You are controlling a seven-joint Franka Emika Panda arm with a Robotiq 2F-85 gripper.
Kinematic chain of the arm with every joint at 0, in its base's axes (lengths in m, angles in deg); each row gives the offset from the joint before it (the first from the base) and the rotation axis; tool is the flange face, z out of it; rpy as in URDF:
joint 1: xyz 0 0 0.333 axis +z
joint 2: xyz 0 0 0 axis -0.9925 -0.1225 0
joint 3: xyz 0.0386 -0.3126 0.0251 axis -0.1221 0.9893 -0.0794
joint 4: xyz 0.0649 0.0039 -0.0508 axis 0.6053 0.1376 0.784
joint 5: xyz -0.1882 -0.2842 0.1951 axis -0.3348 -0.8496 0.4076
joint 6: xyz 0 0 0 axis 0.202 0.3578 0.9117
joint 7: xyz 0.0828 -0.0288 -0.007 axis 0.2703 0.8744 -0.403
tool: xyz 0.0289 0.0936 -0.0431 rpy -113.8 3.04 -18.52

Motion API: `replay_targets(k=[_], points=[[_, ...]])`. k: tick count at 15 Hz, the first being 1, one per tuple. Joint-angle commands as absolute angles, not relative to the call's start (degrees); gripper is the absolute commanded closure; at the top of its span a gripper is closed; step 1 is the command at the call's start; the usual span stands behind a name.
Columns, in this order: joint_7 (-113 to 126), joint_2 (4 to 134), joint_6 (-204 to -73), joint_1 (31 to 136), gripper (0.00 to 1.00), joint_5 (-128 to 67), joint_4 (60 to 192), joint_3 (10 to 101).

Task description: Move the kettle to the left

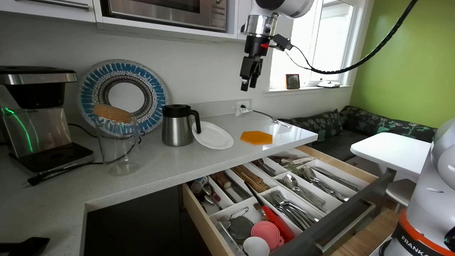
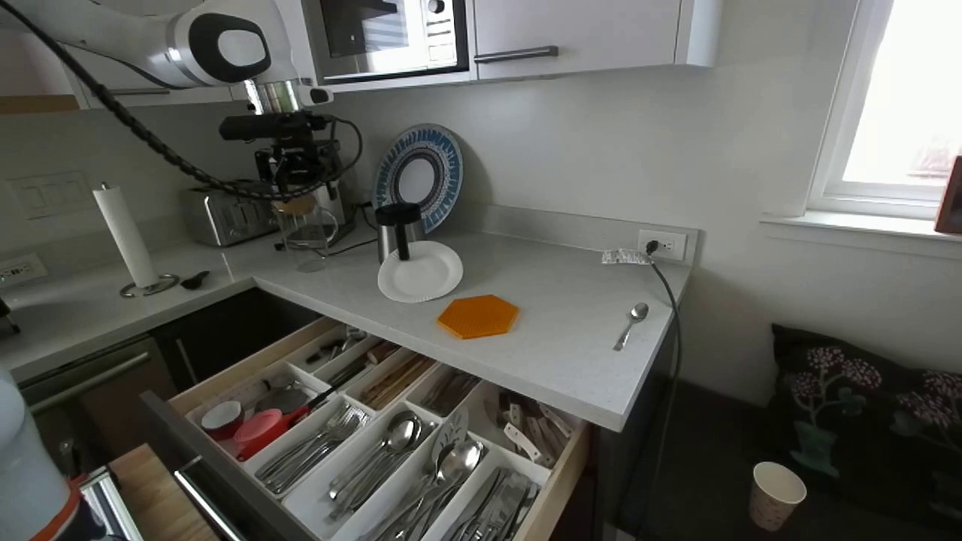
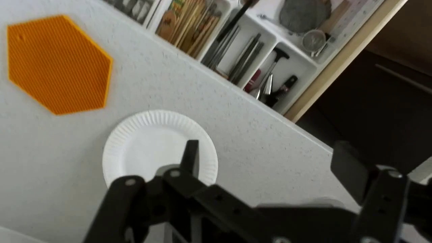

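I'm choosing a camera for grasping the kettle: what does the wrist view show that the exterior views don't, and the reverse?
Only the wrist view: the gripper plainly open, and a small dark mark near a corner of the orange mat.
Only the exterior views: the kettle clearly (I can't make it out surely in the wrist view), the microwave and the blue-patterned disc.
Shared: the gripper itself, the orange mat, the white plate and the open drawer.

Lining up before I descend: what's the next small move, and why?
I'd probably ease the open black gripper toward the cylindrical brushed-steel kettle, staying high: both exterior views show the gripper raised and apart from it, and a round white paper plate sits close to the kettle's black handle.
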State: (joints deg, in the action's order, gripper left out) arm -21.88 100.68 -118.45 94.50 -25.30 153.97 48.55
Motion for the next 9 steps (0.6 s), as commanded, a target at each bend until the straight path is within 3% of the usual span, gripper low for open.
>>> replay_targets(k=[1, 9], points=[[-28.4, 92.0, -128.3, 95.8, 0.00, -23.0, 149.0, 47.3], [-38.1, 74.8, -151.6, 92.8, 0.00, -19.3, 140.0, 43.8]])
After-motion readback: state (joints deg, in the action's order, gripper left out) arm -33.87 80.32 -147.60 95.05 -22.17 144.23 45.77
